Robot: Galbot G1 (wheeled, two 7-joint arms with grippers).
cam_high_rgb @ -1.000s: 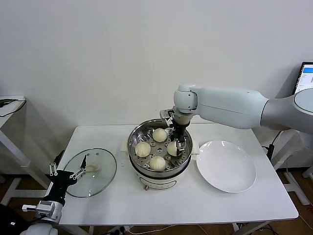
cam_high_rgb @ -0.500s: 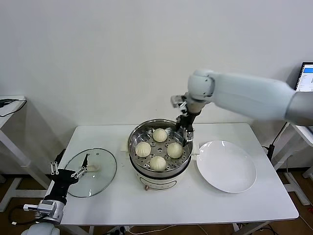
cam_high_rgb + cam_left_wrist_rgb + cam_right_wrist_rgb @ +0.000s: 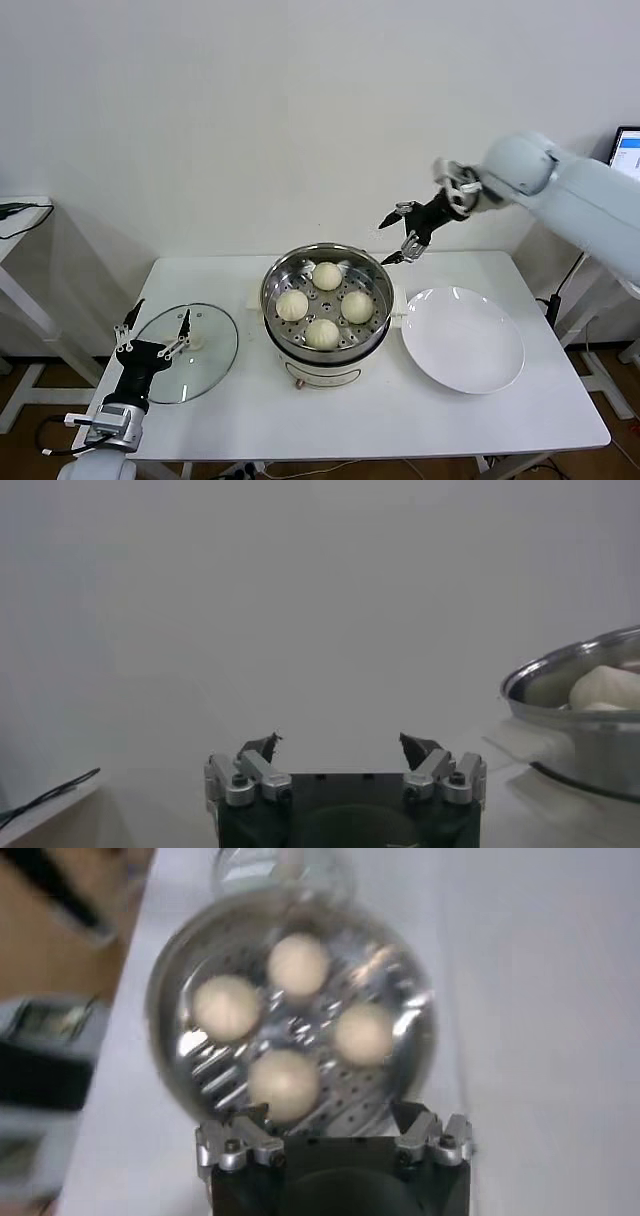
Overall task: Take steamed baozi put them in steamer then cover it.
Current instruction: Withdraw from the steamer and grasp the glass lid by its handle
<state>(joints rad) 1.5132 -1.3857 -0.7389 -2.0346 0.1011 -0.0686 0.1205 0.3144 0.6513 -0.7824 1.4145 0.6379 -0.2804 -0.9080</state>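
Four steamed baozi (image 3: 323, 303) sat on the perforated tray inside the steamer (image 3: 277, 275) at the middle of the white bench (image 3: 330, 420), one each to the far, left, right and near side, none touching another. The glass lid (image 3: 212, 352) lay flat on the bench well to the left of the steamer, which stood uncovered; an empty white plate (image 3: 463, 339) lay just to its right. The right gripper (image 3: 403, 233) hung in the air above and to the right of the steamer's far rim, its fingers spread wide and holding nothing. A second before, it had been down inside the steamer at the right-hand bun; it had since risen clear. The left gripper (image 3: 155, 334) waited at the bench's near-left edge beside the lid, fingers apart and empty, slightly higher than before.
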